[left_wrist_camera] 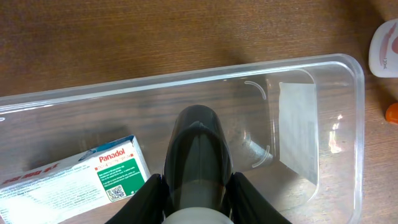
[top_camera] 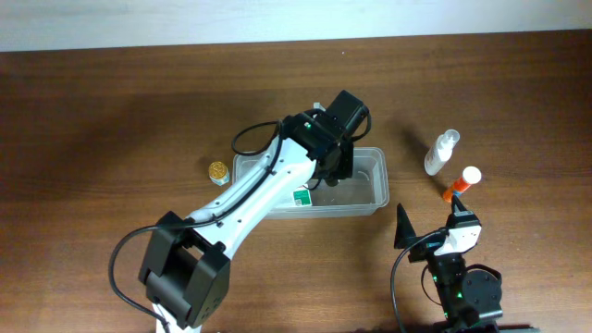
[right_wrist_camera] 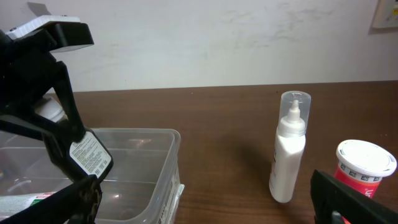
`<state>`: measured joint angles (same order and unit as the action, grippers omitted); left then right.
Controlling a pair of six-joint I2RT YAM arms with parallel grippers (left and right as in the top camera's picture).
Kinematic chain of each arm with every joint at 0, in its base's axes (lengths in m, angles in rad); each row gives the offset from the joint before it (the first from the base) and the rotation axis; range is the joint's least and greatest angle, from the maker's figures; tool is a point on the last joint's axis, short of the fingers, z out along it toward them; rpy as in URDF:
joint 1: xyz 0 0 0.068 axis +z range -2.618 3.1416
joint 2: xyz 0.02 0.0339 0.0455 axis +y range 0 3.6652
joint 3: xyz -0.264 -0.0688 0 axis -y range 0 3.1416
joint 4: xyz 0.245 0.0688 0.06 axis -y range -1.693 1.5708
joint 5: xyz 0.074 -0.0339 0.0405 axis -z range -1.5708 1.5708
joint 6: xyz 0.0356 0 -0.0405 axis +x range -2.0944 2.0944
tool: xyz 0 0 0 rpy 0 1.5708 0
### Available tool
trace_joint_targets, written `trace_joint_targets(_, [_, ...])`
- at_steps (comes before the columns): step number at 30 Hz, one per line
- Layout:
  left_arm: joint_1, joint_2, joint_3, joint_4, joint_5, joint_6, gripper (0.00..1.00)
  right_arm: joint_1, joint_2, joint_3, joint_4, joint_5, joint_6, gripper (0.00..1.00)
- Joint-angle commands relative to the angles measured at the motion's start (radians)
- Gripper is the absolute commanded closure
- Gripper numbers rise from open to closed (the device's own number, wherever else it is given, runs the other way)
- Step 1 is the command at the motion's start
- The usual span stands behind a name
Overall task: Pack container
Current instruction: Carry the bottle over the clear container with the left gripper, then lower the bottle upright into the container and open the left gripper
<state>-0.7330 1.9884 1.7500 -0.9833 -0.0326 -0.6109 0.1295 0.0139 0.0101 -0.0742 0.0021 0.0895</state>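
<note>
The clear plastic container (top_camera: 382, 180) sits at the middle of a wooden table (top_camera: 111, 111), long sides running left to right. A green-and-white medicine box (left_wrist_camera: 93, 177) lies flat on its floor, towards the near wall. The left gripper (left_wrist_camera: 199, 182) hangs over the container, its jaws clamped on a dark bottle (left_wrist_camera: 198, 140) that points down into the right half. Whether the bottle's tip touches the floor cannot be told.

Just left of the container stands a small jar with a gold lid (top_camera: 217, 172). To the right, apart from it, a white spray bottle (top_camera: 441, 151) stands upright. An orange bottle with a white cap (top_camera: 460, 185) sits a little nearer. The right gripper (top_camera: 433, 236) waits at the near right of the table, jaws spread wide and holding nothing, facing those two bottles.
</note>
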Motion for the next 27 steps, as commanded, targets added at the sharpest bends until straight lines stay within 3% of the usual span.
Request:
trace_joint_targets(1, [-0.008, 0.016, 0.003, -0.001, -0.018, -0.033, 0.87, -0.007, -0.008, -0.005, -0.005, -0.002, -0.004, 0.02])
trace_joint_targets(13, [-0.022, 0.058, 0.003, -0.020, -0.074, -0.123, 0.87, -0.007, -0.008, -0.005, -0.005, -0.001, -0.004, 0.01])
trace_joint_targets(27, [-0.050, 0.059, 0.003, -0.017, -0.104, -0.142, 0.87, -0.007, -0.008, -0.005, -0.005, -0.002, -0.004, 0.02])
